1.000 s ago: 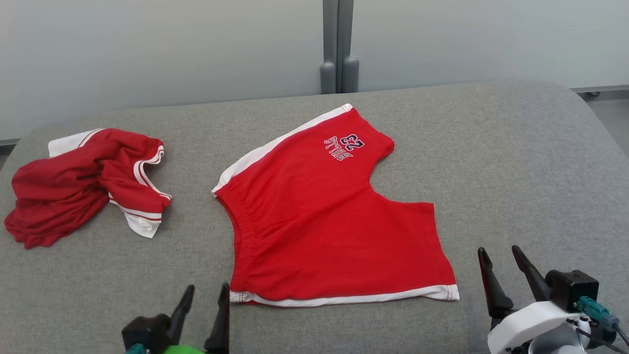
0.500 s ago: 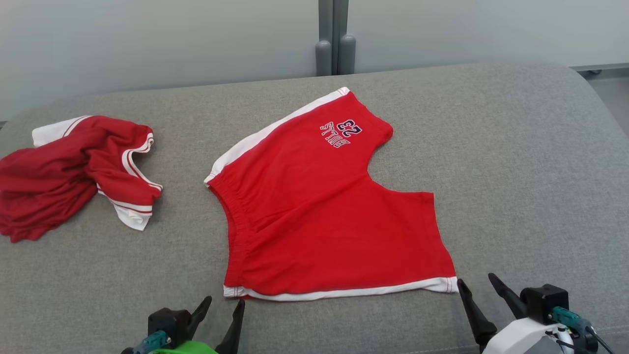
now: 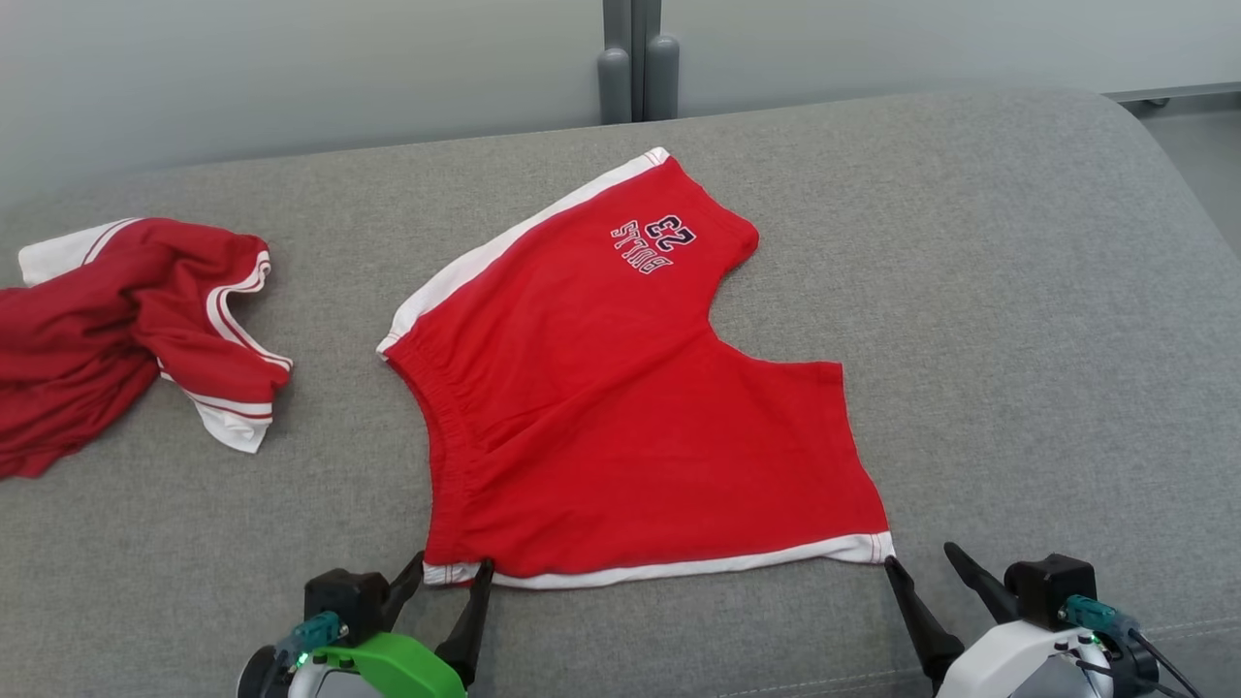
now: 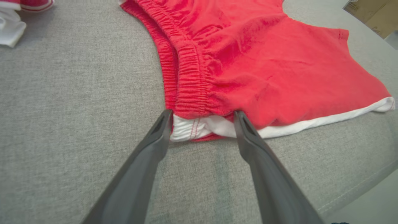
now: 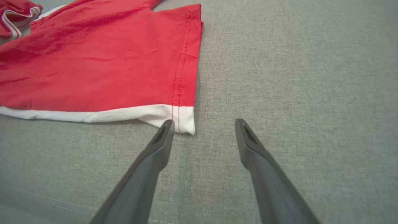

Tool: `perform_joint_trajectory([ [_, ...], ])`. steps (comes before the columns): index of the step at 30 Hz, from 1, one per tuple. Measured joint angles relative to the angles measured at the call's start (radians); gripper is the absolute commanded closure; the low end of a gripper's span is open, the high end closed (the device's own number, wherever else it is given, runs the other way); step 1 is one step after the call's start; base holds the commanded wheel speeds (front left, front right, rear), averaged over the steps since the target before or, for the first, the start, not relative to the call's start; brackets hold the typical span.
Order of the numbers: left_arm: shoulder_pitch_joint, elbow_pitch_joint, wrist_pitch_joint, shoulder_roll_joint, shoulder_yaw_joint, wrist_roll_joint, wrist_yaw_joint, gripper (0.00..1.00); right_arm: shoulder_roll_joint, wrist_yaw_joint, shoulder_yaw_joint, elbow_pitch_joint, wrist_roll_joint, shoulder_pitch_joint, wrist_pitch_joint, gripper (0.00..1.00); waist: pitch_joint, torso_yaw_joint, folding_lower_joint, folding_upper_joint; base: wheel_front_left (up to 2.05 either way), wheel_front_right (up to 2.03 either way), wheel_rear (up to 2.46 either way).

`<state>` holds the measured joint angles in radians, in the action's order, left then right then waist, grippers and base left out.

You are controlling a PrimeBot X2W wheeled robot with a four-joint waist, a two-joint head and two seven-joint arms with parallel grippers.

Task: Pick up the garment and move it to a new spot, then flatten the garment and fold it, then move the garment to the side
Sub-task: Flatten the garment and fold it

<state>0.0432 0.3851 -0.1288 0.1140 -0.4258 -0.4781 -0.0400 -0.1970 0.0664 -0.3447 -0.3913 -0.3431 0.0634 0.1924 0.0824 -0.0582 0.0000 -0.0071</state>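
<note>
Grey woven-fabric padded worktop (image 3: 1018, 291), pale wall panels behind, grey post (image 3: 635, 58) at 12 o'clock. Red jersey shorts with white side stripes and dark "BULLS 23" print (image 3: 620, 407) lie spread flat at centre of head view, waistband toward 9 o'clock, legs toward 3 o'clock, print at far end. Crumpled red garment with white-and-red trim (image 3: 126, 330) at 9 o'clock, well apart from shorts.

Left jaws at 7 o'clock, released, spread wide. Left wrist view: shorts' (image 4: 264, 71) near waistband corner with white stripe sits between the two dark fingertips (image 4: 164, 121), both tips touching the cloth edge, not pinched.

Right jaws at 5 o'clock, released, spread wide. Right wrist view: white hem corner of shorts (image 5: 93, 62) lies just beside one fingertip (image 5: 166, 130), barely inside the gap; other tip over bare grey fabric.
</note>
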Motion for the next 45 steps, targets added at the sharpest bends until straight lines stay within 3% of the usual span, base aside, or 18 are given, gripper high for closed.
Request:
perform_joint_trajectory([
  [3, 0.014, 0.014, -0.009, -0.002, -0.004, 0.0, -0.009, 0.0, 0.001, 0.007, -0.011, -0.022, 0.0, -0.011, 0.0, 0.0, 0.004, 0.0, 0.0, 0.0, 0.0, 0.0, 0.0],
  [5, 0.016, 0.022, -0.01, -0.002, -0.008, 0.001, -0.013, 0.43, 0.004, 0.013, -0.014, -0.033, 0.0, -0.025, 0.0, 0.0, 0.008, 0.001, 0.0, 0.0001, 0.0, 0.0, 0.0],
  [8, 0.024, 0.029, -0.018, -0.003, -0.015, 0.002, -0.021, 0.84, 0.004, 0.019, -0.026, -0.052, 0.002, -0.049, -0.001, 0.0, 0.017, 0.004, 0.0, 0.0, 0.0, 0.0, 0.0],
  [11, 0.034, 0.04, -0.022, -0.003, -0.024, 0.002, -0.025, 0.88, 0.007, 0.023, -0.037, -0.072, 0.003, -0.066, -0.001, 0.0, 0.023, 0.009, 0.0, 0.0, 0.0, 0.0, 0.0],
  [14, 0.041, 0.054, -0.028, -0.004, -0.026, 0.002, -0.031, 1.0, 0.007, 0.03, -0.05, -0.089, 0.003, -0.079, -0.001, 0.0, 0.028, 0.015, 0.0, 0.0001, 0.0, 0.0, 0.0],
  [24, 0.051, 0.089, -0.049, -0.005, -0.02, 0.002, -0.039, 1.0, 0.008, 0.039, -0.083, -0.126, 0.018, -0.101, 0.002, 0.01, 0.032, 0.027, 0.0, 0.0, 0.0, 0.0, 0.0],
  [29, 0.061, 0.097, -0.058, -0.007, -0.015, 0.0, -0.041, 0.99, 0.011, 0.048, -0.095, -0.142, 0.018, -0.117, 0.01, 0.54, 0.031, 0.026, 0.0, 0.0001, 0.0, 0.0, 0.0],
  [35, 0.064, 0.12, -0.063, -0.008, -0.008, -0.002, -0.045, 1.0, 0.016, 0.048, -0.111, -0.163, 0.018, -0.129, 0.019, 0.78, 0.029, 0.022, 0.0, 0.0, 0.0, 0.0, 0.0],
  [36, 0.065, 0.122, -0.067, -0.008, -0.007, -0.002, -0.046, 1.0, 0.016, 0.048, -0.111, -0.165, 0.018, -0.133, 0.02, 0.84, 0.029, 0.022, 0.0, 0.0, 0.0, 0.0, 0.0],
  [37, 0.067, 0.123, -0.067, -0.008, -0.006, -0.002, -0.048, 1.0, 0.016, 0.048, -0.11, -0.165, 0.018, -0.137, 0.022, 0.98, 0.028, 0.021, 0.0, 0.0001, 0.0, 0.0, 0.0],
  [45, 0.07, 0.111, -0.094, -0.023, 0.032, -0.037, -0.049, 1.0, 0.015, 0.048, -0.074, -0.104, 0.015, -0.18, 0.046, 1.0, 0.017, 0.017, 0.0, 0.0, 0.0, 0.0, 0.0],
])
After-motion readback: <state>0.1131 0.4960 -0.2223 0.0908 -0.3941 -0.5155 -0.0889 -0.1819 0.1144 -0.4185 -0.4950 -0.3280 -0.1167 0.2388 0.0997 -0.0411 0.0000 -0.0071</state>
